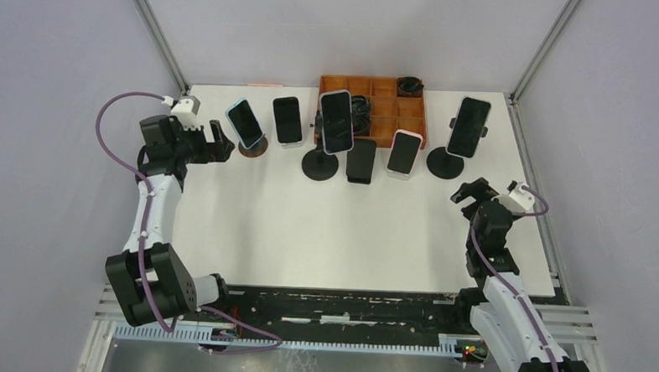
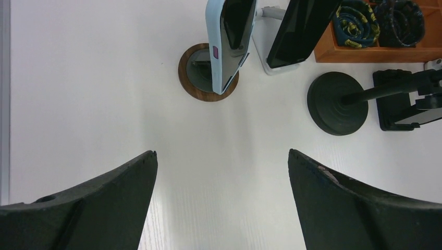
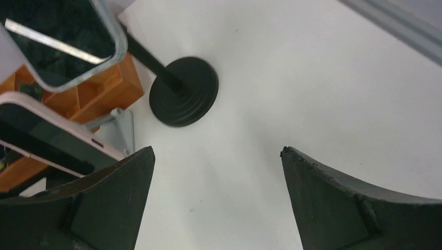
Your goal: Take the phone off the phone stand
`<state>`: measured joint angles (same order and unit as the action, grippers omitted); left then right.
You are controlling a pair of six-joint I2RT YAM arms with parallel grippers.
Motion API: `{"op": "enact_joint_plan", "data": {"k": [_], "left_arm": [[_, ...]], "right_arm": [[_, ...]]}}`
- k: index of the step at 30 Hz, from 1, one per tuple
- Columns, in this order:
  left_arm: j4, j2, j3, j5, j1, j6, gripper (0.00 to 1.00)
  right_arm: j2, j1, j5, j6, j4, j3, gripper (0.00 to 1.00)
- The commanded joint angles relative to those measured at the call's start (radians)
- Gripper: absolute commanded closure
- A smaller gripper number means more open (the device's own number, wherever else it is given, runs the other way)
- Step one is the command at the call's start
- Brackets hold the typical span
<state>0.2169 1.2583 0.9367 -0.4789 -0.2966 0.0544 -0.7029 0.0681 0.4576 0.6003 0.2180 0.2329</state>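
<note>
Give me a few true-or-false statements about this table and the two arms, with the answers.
1. The left gripper and the right gripper are both open and empty. True.
2. The orange tray sits on the side nearest the robot. False: it is on the far side.
3. The blue-cased phone stands on a round wooden-rimmed base. True.
4. The rightmost phone has a stand with a white base. False: its round base is black.

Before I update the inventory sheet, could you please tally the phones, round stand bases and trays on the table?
Phones: 6
Round stand bases: 3
Orange tray: 1
Total: 10
</note>
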Motion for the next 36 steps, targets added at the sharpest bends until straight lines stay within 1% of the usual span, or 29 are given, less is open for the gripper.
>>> {"op": "enact_joint_plan", "data": {"k": [1,6,9,11,15,20,23,25,31,33,36], "left_arm": [[0.232,0.005,0.105,-0.026,-0.019,0.032,0.00],[0.273,0.027,0.173,-0.041,-0.019,0.005,0.00],[0.280,0.067,0.218,-0.058,-0.019,-0.010,0.00],[0.271,0.097,0.237,-0.075,-0.019,-0.020,0.00],[0.262,0.174,0.276,-0.105,-0.007,-0.033,0.00],[0.227,0.259,0.320,-0.091,0.018,-0.039,0.00],[0.206,0.311,0.350,-0.087,0.032,-0.032,0.00],[0.180,0.353,0.359,-0.087,0.042,-0.029,0.00],[0.091,0.467,0.387,-0.119,0.051,-0.031,0.00],[0.054,0.496,0.391,-0.139,0.051,-0.033,0.02],[0.009,0.538,0.407,-0.194,0.054,-0.034,0.06]], "right_arm": [[-0.052,0.103,-0.038,0.021,-0.250,0.132,0.02],[-0.295,0.279,-0.005,-0.068,-0.495,0.342,0.02],[-0.336,0.420,0.024,-0.098,-0.538,0.371,0.02],[-0.293,0.479,0.029,-0.094,-0.525,0.331,0.02],[-0.183,0.514,-0.059,-0.088,-0.467,0.240,0.02],[-0.182,0.619,-0.090,-0.083,-0.489,0.248,0.02],[-0.186,0.691,-0.126,-0.098,-0.467,0.267,0.02],[-0.184,0.730,-0.176,-0.112,-0.434,0.272,0.02],[-0.186,0.785,-0.440,-0.181,-0.297,0.271,0.03],[-0.190,0.803,-0.485,-0.196,-0.269,0.277,0.03],[-0.202,0.821,-0.502,-0.215,-0.257,0.295,0.04]]}}
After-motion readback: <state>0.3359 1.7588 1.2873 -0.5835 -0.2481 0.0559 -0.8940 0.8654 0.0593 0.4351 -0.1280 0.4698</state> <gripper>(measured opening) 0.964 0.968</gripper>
